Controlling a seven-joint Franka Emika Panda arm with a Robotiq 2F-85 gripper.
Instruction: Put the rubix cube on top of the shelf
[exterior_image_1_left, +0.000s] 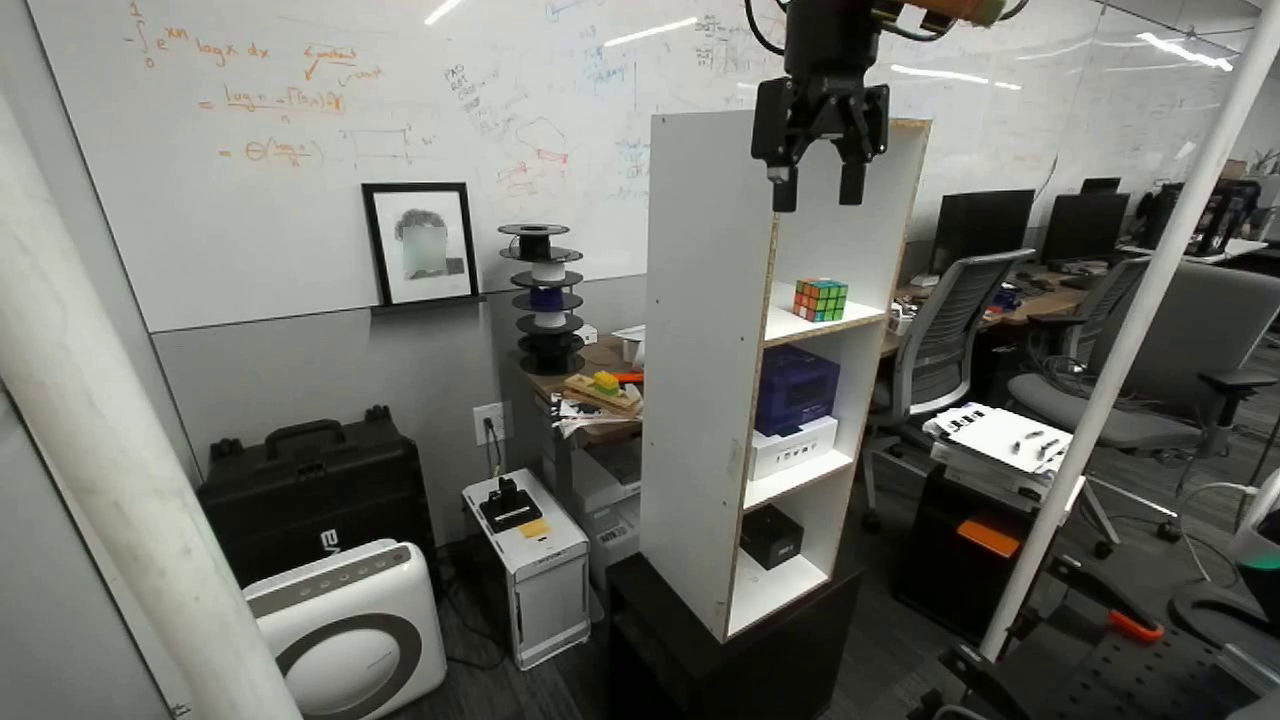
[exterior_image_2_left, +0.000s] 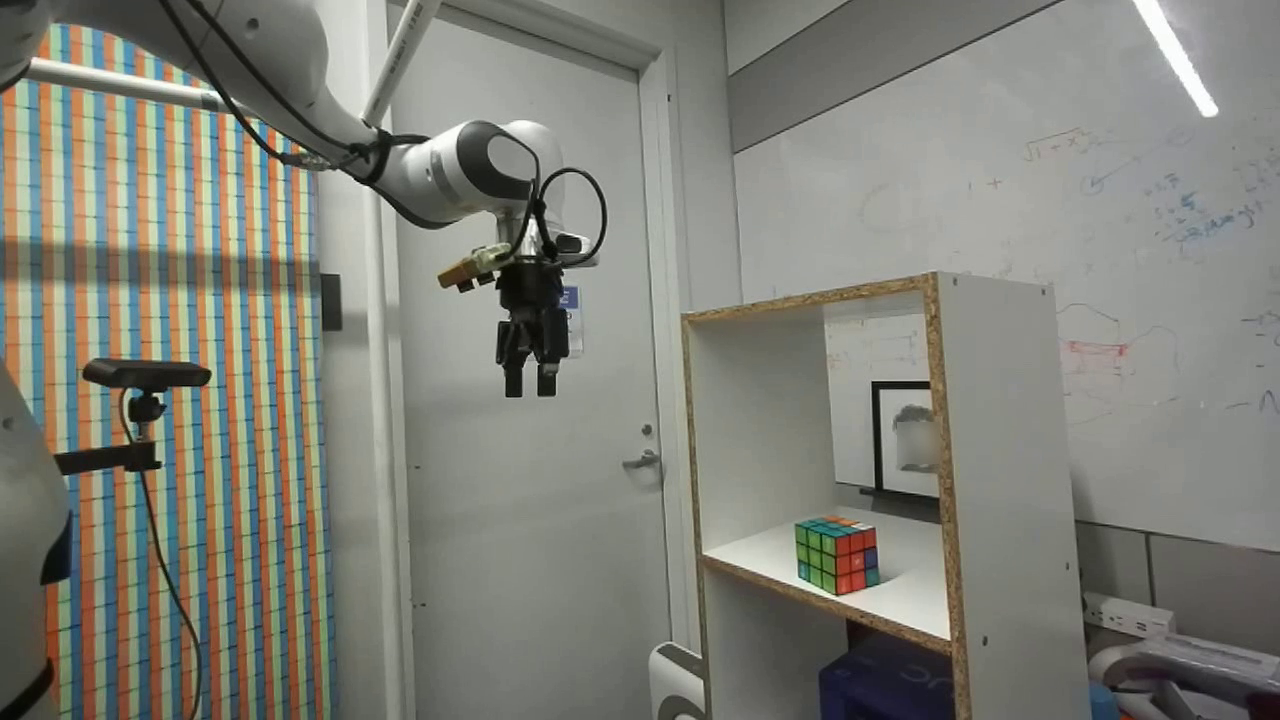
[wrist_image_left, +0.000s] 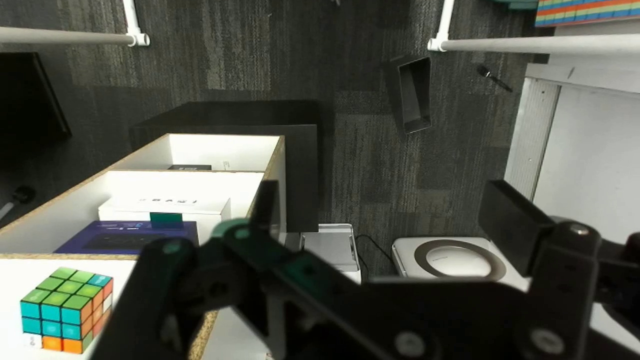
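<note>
We see the Robotiq gripper (exterior_image_1_left: 818, 188) w/ fingers (wrist_image_left: 515, 227) spread wide, only air btwn tips. In an ext. view the white shelf (exterior_image_2_left: 1005, 480) is cut off at bottom; in wrist view, the blurred gripper hides part of it. Rubik's cube (exterior_image_2_left: 836, 555) sits well below the fingers, off to one side, in the shelf's top compartment.
</note>
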